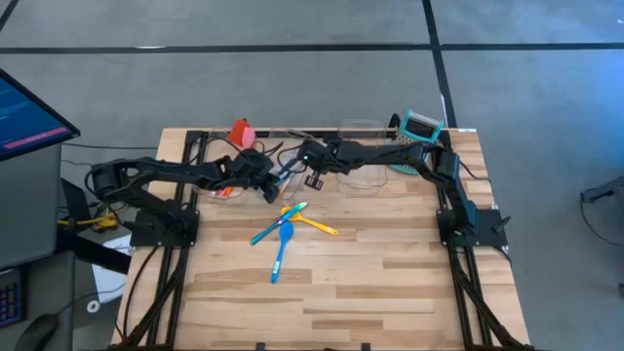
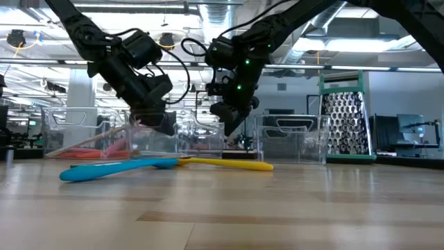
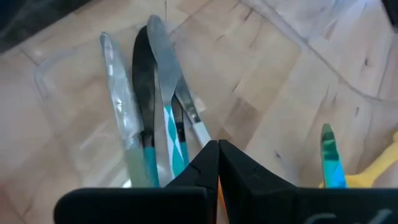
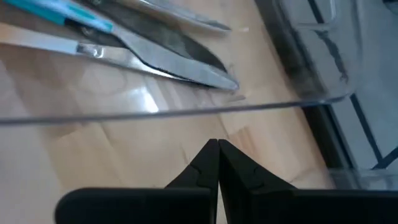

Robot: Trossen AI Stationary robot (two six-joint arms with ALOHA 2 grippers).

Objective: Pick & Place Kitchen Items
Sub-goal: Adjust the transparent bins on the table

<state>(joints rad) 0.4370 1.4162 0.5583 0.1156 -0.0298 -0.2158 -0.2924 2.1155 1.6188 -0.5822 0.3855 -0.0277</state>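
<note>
Clear bin (image 3: 56, 81) with knives (image 3: 163, 74) sits just ahead of the left gripper (image 3: 218, 149), pinched shut, empty; right gripper (image 4: 217, 149) likewise; spoons (image 1: 283, 234) lie nearer the table's front.

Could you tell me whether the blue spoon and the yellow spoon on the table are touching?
Touching: the high view shows the yellow spoon lying against the blue spoon near their upper ends.
</note>
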